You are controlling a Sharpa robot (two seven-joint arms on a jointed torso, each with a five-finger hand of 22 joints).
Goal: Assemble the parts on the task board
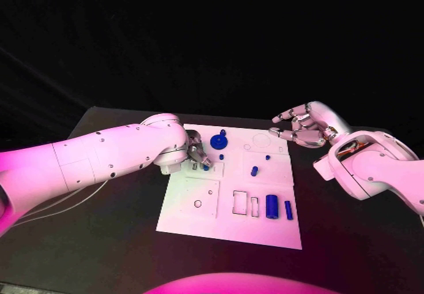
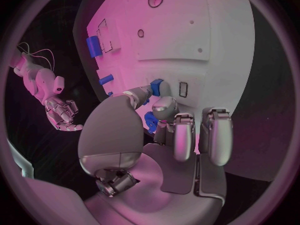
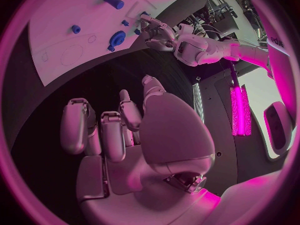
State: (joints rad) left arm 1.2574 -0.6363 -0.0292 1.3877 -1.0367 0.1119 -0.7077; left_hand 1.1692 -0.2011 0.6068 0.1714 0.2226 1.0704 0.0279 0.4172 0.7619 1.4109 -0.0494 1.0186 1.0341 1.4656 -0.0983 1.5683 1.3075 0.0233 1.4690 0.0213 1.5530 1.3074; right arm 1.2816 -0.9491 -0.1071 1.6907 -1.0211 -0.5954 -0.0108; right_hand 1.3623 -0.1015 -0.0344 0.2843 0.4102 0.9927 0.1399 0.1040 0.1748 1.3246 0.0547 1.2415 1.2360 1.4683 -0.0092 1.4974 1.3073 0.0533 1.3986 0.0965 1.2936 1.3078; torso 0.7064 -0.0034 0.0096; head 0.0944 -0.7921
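The white task board point(image 1: 199, 214) lies in the middle of the black table. My left hand point(image 1: 191, 154) is over the board's far left part and pinches a small blue part point(image 1: 205, 164) between thumb and a finger; the left wrist view shows this blue part point(image 2: 156, 87) at the fingertips of the left hand point(image 2: 156, 140), just above the board point(image 2: 206, 30). A round blue gear point(image 1: 219, 143), a peg point(image 1: 253, 171), a blue cylinder point(image 1: 272, 207) and a thin bar point(image 1: 288, 209) sit on the board. My right hand point(image 1: 300, 125) hovers beyond the board's far right corner, loosely bent and holding nothing point(image 3: 125, 130).
Rectangular slots point(image 1: 239, 203) and a square recessed panel point(image 1: 200, 197) mark the board's near half. A cable point(image 1: 66, 199) trails on the table under the left arm. The right wrist view shows the gear point(image 3: 117, 37) and the left hand point(image 3: 159, 35).
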